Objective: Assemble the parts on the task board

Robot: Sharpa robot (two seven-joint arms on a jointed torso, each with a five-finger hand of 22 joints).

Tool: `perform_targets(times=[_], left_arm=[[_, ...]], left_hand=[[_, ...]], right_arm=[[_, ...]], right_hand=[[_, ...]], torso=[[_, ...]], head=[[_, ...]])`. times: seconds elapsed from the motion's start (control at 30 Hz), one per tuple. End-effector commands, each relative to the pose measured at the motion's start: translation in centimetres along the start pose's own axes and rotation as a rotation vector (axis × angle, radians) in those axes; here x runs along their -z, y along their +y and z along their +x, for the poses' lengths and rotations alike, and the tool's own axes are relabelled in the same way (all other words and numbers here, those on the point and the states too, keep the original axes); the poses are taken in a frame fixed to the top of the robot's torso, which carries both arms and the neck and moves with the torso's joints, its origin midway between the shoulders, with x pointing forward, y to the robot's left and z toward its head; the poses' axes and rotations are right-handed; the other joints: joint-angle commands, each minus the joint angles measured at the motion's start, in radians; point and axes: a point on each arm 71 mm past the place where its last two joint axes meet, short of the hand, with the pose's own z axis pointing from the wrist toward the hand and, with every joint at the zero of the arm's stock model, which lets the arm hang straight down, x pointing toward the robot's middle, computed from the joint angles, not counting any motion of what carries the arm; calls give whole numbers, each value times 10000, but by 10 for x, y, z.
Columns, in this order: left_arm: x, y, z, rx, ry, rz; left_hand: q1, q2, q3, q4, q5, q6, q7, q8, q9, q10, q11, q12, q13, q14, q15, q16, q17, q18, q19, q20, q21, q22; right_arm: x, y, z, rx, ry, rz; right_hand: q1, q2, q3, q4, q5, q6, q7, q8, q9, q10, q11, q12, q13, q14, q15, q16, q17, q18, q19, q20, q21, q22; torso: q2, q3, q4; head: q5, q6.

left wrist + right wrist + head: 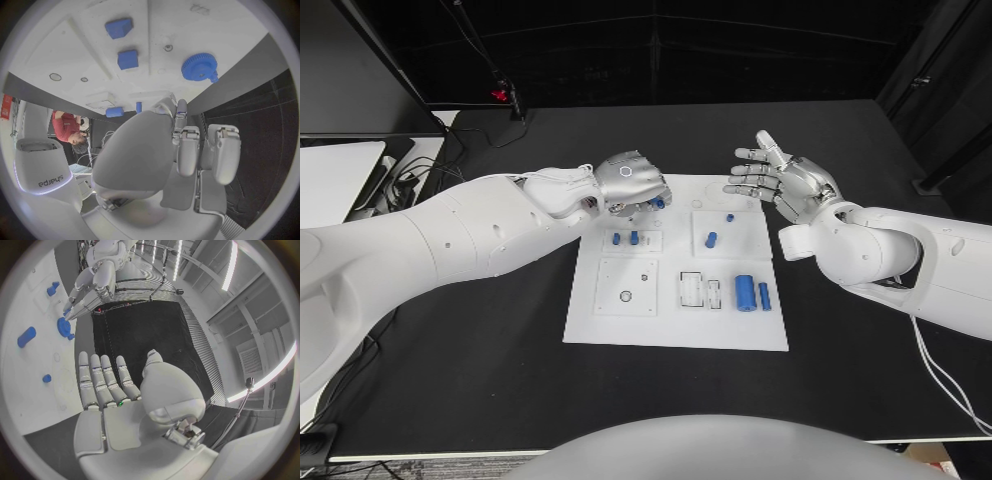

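The blue gear [200, 67] sits at the board's [675, 335] twelve o'clock edge, under my left hand [626, 182]; I think those fingers are closing on it, though I cannot tell. Next: seat it carefully. My right hand [788, 183] hovers wide, at two o'clock.

I worked in a robotics lab: my black table [473, 370] stood amid dark curtained walls, cables [401, 180] trailed off its side, a red indicator light [498, 96] glowed behind, and ceiling strip lights [232, 262] ran overhead.
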Motion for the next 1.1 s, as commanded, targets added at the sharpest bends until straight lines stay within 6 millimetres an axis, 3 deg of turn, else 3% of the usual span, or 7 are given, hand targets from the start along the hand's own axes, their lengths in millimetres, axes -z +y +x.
perform_targets(times=[0.03,0.4,0.5,0.67,0.77,1.1], left_arm=[[3,1,-8,-184,-364,175],[29,17,-3,163,816,-252],[35,19,-2,232,1011,-380],[43,22,0,347,1296,-520],[46,23,1,402,1430,-591],[50,28,4,397,1644,-839]], left_hand=[[-117,-43,74,16,7,84,55,-57,4,60,-33,-134,-12,1051,-20,8,2634,-66,1043,-97,32,2634],[-239,-90,115,26,-1,22,39,-160,-37,42,-44,-332,-6,1051,-37,8,2634,-66,1043,-98,32,2634],[-254,-91,119,28,-1,26,39,-164,-39,49,-44,-347,-5,1051,-38,8,2634,-66,1043,-98,32,2634],[-245,-67,165,14,22,34,28,-175,-43,63,-56,-382,-5,1051,-49,8,2634,-66,1043,-99,32,2634],[-234,-58,193,8,36,37,25,-182,-46,70,-62,-402,-5,1051,-55,8,2634,-66,1043,-100,32,2634],[-338,-109,239,25,3,13,34,-242,-73,76,-53,-528,-6,1051,-66,8,2634,-66,1043,-103,32,2634]], right_arm=[[0,1,1,-79,88,-21],[1,2,0,-97,116,-4],[2,2,-1,-94,106,-1],[2,2,-2,-89,89,4],[2,2,-3,-84,78,18],[2,1,-3,-94,101,57]], right_hand=[[9,57,-40,2,55,-67,1248,40,-13,-3,8,-37,-24,-75,-28,43,-24,-127,11,-20,-56,-17],[23,46,-41,-4,79,-70,1286,49,-13,-27,1,-46,-79,-99,-26,67,-82,-131,20,-23,-73,-48],[25,46,-41,-4,82,-70,1294,50,-13,-29,1,-46,-88,-103,-27,71,-92,-132,22,-24,-75,-53],[25,46,-41,-4,82,-70,1294,50,-13,-29,1,-46,-88,-103,-27,71,-92,-132,22,-24,-75,-53],[32,49,-37,-6,94,-70,1296,53,-13,-33,3,-46,-103,-111,-26,77,-110,-133,26,-25,-80,-61],[58,53,-25,-15,133,-71,1299,61,-12,-38,6,-42,-141,-129,-24,94,-154,-138,33,-25,-92,-83]], torso=[[-4,12,6],[4,-6,0],[-2,-3,25],[9,-8,2],[8,-15,-9],[11,-14,-15]], head=[[30,7],[170,21],[173,20],[218,64],[244,-1],[246,-29]])
